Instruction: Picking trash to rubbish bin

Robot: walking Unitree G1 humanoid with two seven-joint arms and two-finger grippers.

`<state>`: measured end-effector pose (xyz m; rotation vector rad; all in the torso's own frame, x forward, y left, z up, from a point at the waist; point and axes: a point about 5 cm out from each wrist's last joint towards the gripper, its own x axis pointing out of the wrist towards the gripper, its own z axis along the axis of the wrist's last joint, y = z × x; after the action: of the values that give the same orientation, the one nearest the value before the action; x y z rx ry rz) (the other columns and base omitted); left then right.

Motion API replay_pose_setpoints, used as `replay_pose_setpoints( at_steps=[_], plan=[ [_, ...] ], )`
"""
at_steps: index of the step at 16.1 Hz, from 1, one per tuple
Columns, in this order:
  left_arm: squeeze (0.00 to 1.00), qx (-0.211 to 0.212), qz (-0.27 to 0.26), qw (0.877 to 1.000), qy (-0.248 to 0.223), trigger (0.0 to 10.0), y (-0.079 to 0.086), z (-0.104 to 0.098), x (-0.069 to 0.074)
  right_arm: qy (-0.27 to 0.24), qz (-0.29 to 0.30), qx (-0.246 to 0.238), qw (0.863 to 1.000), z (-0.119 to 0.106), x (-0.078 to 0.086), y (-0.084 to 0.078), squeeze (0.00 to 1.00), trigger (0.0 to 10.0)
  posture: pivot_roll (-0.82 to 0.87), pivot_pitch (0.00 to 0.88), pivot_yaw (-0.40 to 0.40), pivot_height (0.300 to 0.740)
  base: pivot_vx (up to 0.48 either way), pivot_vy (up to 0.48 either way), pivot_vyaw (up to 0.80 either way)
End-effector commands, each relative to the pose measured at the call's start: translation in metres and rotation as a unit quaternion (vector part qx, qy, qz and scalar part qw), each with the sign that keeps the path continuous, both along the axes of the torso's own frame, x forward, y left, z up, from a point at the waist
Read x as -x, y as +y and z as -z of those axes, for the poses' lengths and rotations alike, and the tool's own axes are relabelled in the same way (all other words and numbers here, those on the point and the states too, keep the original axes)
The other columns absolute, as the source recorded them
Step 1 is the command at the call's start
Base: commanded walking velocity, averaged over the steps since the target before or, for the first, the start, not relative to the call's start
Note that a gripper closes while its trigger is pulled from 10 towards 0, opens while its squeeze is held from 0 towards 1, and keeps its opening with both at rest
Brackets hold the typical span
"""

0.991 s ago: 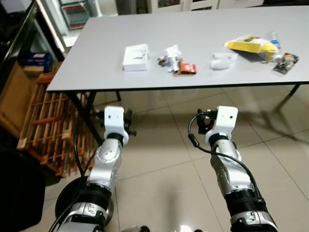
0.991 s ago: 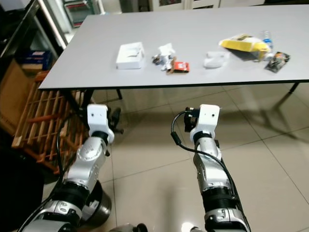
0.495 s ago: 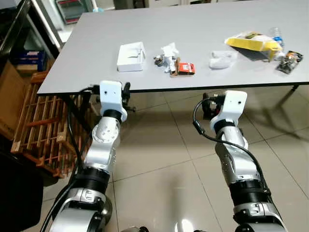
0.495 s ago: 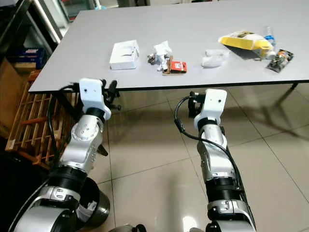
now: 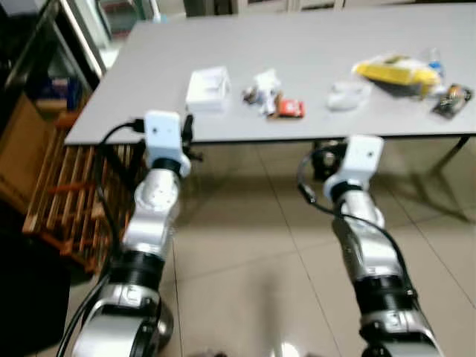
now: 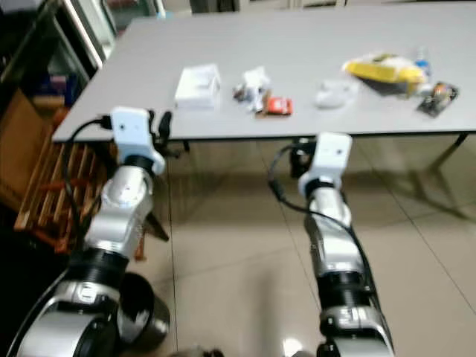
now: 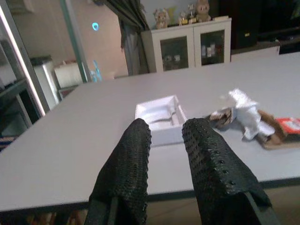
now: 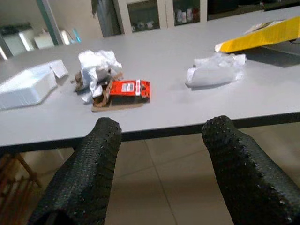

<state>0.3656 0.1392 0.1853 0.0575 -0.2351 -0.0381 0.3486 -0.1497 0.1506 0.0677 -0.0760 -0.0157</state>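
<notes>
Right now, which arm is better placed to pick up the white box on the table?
Probably the left. The left gripper points straight at the white box just beyond it, while the right gripper faces the red packet farther along the table.

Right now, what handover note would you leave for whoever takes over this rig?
Left gripper: open with a narrow gap, empty, at the table edge facing the white box.
Right gripper: open wide, empty, just short of the edge, facing the red packet.
On the table: crumpled paper, white wrapper, yellow bag, dark packet.
Done: nothing picked. Left: all the trash.
</notes>
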Motion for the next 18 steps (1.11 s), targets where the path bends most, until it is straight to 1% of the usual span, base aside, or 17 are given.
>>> replay_pose_setpoints(
  at_steps=[1,18],
  plan=[
    [0.00,0.001,-0.001,1.000,-0.007,10.0,-0.0018,-0.0061,-0.0003,-0.002,0.006,-0.004,1.000,-0.0032,0.0003,-0.0026,0.00,10.0,-0.01,0.110,0.117,0.740,0.480,0.000,0.00],
    [0.00,-0.002,-0.004,1.000,-0.002,10.0,-0.0031,-0.0070,0.0004,0.004,0.004,-0.009,1.000,-0.0015,0.0015,-0.0022,0.00,10.0,-0.02,0.113,0.119,0.740,0.480,0.000,0.00]
  ],
)
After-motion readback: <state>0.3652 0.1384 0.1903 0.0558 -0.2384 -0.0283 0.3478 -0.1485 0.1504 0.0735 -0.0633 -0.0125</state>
